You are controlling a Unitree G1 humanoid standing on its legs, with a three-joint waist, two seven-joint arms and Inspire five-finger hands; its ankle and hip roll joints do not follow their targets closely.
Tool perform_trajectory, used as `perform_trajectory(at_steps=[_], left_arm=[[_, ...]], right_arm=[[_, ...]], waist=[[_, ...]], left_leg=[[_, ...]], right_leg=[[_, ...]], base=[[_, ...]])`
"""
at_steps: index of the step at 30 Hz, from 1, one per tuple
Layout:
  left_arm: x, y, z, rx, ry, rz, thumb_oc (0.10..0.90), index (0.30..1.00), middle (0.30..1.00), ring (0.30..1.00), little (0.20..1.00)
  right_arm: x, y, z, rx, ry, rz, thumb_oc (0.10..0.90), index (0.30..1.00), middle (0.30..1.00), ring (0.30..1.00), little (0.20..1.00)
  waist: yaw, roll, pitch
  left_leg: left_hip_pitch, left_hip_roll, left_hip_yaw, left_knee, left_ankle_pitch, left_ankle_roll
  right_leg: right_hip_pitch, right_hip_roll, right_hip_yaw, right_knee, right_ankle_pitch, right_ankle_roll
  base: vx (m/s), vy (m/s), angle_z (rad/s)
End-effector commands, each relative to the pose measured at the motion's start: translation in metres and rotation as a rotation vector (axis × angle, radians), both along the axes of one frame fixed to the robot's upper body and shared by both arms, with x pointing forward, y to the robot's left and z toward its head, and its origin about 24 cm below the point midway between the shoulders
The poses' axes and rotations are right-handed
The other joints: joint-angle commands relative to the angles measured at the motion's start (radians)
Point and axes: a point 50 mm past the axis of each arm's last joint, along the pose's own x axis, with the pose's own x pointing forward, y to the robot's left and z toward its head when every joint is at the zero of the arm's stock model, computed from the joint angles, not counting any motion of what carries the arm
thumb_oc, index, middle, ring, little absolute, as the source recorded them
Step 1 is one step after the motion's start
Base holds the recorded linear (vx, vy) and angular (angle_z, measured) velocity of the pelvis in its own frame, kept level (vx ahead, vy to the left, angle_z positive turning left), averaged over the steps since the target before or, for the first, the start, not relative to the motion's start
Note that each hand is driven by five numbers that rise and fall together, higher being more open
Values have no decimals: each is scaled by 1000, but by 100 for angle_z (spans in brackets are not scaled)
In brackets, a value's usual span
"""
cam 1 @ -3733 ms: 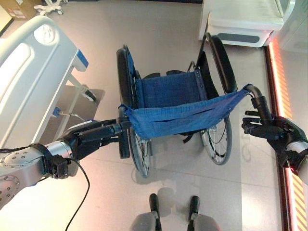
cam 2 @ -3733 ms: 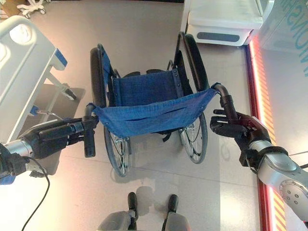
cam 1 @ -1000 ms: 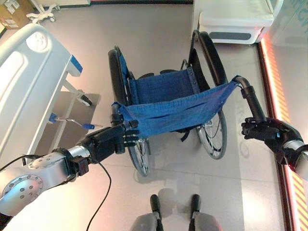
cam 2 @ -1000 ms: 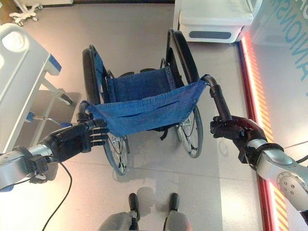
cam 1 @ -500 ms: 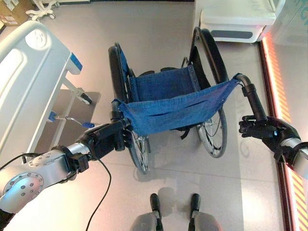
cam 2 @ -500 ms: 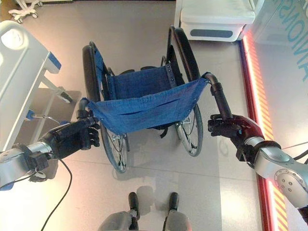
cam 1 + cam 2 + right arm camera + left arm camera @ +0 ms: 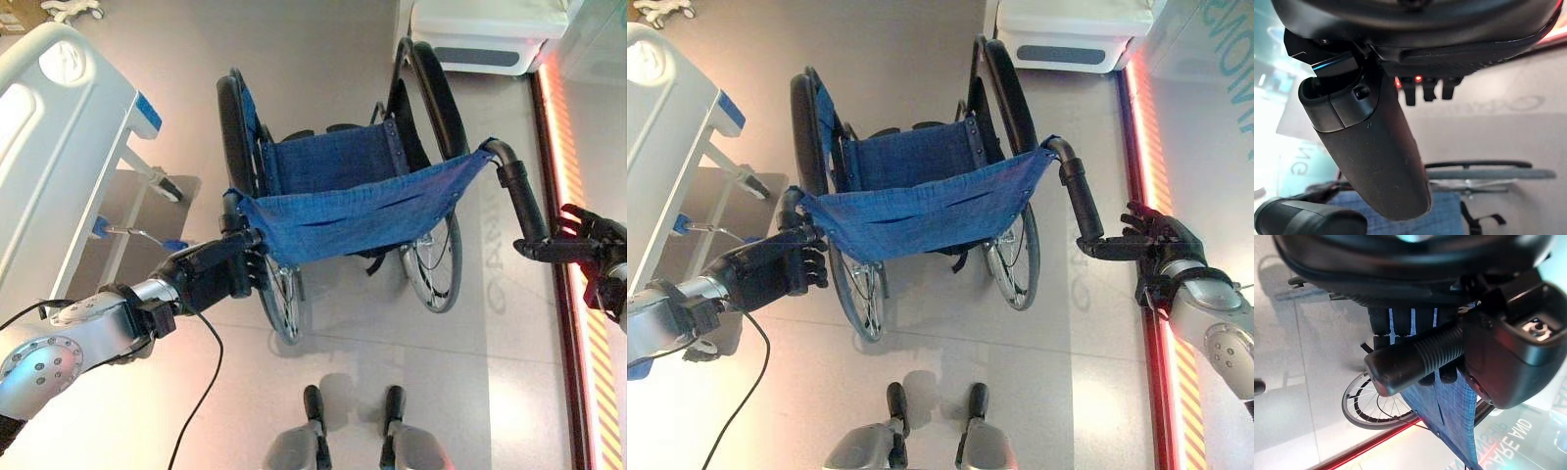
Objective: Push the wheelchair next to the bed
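Observation:
The wheelchair, with its blue cloth seat point(image 7: 333, 171) and back, stands on the floor in front of me. The white bed point(image 7: 59, 127) is to its left. My left hand point(image 7: 211, 274) is shut on the left push handle point(image 7: 1415, 357), with its fingers point(image 7: 1400, 328) curled round the ribbed grip. My right hand point(image 7: 1166, 240) hangs open just right of the right push handle point(image 7: 519, 201). Its thumb point(image 7: 1376, 152) is stretched towards the grip's lower end point(image 7: 1303, 215), and nothing is held.
A white unit point(image 7: 490, 29) stands beyond the wheelchair at the far right. A red-lit strip point(image 7: 568, 196) runs along the floor on the right. The bed's frame and a grey shadowed base point(image 7: 127, 225) lie close to the left wheel.
My right hand has let go of the right push handle, opened and drawn off to the right. The left hand has closed on the left handle.

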Motion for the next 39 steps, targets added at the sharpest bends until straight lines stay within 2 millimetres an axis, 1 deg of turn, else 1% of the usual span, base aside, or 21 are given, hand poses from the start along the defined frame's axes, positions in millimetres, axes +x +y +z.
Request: perform_trajectory(at_steps=[1,3,4,6,7,8,9,10,13,14,19,22,25,26,27,30,31,33,39], left_arm=[[17,14,77,-40,-304,48,400,300,300,300,300],[17,14,79,-39,-303,45,400,300,300,300,300],[18,14,79,-41,-300,41,400,300,300,300,300],[18,14,79,-42,-299,39,400,300,300,300,300],[18,14,79,-41,-297,31,400,300,300,300,300],[18,13,79,-42,-297,27,400,300,300,300,300],[18,13,80,-42,-297,25,400,300,300,300,300],[18,11,79,-43,-295,16,400,300,300,300,300],[20,7,78,-45,-292,4,400,300,300,300,300],[21,5,77,-46,-290,-3,400,300,300,300,300],[24,0,73,-44,-282,-22,400,300,300,300,300],[25,-2,73,-45,-279,-28,400,300,300,300,300],[25,-3,73,-46,-274,-30,400,300,300,300,300],[25,-3,74,-47,-274,-29,400,300,300,300,300],[25,-3,74,-48,-274,-29,400,300,300,300,300],[26,-1,76,-50,-270,-25,400,300,300,300,300],[26,-1,79,-50,-268,-23,400,300,300,300,300],[26,-1,81,-51,-265,-18,400,300,300,300,300],[25,1,85,-53,-257,-5,400,300,300,300,300]], right_arm=[[0,0,96,-190,-318,14,800,900,900,900,900],[0,1,100,-196,-333,27,800,900,900,900,900],[2,7,103,-190,-336,71,800,900,900,900,900],[3,9,103,-189,-336,85,800,900,900,900,900],[5,16,103,-184,-326,128,800,900,900,900,900],[7,22,101,-159,-311,175,800,900,900,900,900],[8,24,101,-152,-305,189,800,900,900,900,900],[11,32,95,-132,-279,242,800,900,900,900,900],[16,48,88,-114,-253,327,800,900,900,900,900],[20,56,84,-106,-240,372,800,900,900,900,900],[27,75,78,-102,-211,453,800,900,900,900,900],[29,79,76,-124,-204,459,800,900,900,900,900],[31,78,80,-173,-239,420,800,900,900,900,900],[31,76,88,-192,-291,386,800,900,900,900,900],[31,76,89,-195,-302,380,800,900,900,900,900],[27,71,110,-230,-448,273,800,900,900,900,900],[24,71,124,-205,-518,254,800,900,900,900,900],[17,74,140,-162,-596,239,800,900,900,900,900],[5,75,155,-130,-688,239,800,900,900,900,900]], waist=[[-14,-26,-50],[-12,-27,-51],[-9,-29,-53],[-9,-29,-54],[-5,-31,-56],[-3,-31,-57],[-2,-31,-57],[1,-32,-59],[7,-34,-61],[11,-35,-61],[21,-38,-65],[24,-39,-67],[29,-39,-67],[31,-40,-67],[31,-40,-67],[30,-41,-66],[30,-41,-68],[26,-43,-71],[19,-43,-84]], left_leg=[[-14,22,30,20,19,-41],[-14,22,29,20,17,-40],[-16,21,28,22,16,-39],[-15,20,28,23,15,-38],[-15,20,28,22,14,-37],[-14,20,29,21,14,-36],[-14,20,29,21,14,-36],[-15,20,30,23,14,-35],[-16,20,31,22,15,-34],[-16,20,31,23,15,-34],[-14,18,30,25,12,-32],[-14,17,30,27,10,-30],[-11,17,26,27,11,-30],[-10,16,25,26,10,-30],[-10,16,25,26,10,-31],[-9,17,21,29,8,-31],[-9,15,19,31,4,-31],[-8,14,18,34,0,-30],[-3,15,30,30,-4,-28]], right_leg=[[-36,-4,-41,64,34,-5],[-36,-4,-42,64,33,-5],[-34,-4,-43,63,32,-6],[-34,-4,-43,63,32,-6],[-33,-4,-44,63,31,-6],[-33,-3,-45,63,31,-7],[-32,-3,-45,63,30,-7],[-32,-3,-47,64,29,-8],[-31,-3,-49,62,29,-9],[-30,-3,-50,62,28,-10],[-25,-3,-54,63,26,-11],[-24,-3,-55,64,25,-12],[-20,-2,-56,64,25,-13],[-19,-1,-57,64,24,-13],[-19,-1,-57,64,24,-13],[-17,0,-54,66,23,-13],[-17,2,-51,66,21,-13],[-16,3,-49,66,21,-13],[-14,3,-49,62,20,-10]], base=[[0,0,0],[0,0,0],[0,0,0],[0,0,0],[0,0,0],[0,0,0],[0,0,0],[0,0,0],[0,0,0],[0,0,0],[0,0,0],[0,0,0],[0,0,0],[0,0,0],[0,0,0],[0,0,0],[0,0,0],[0,0,0],[0,0,0]])
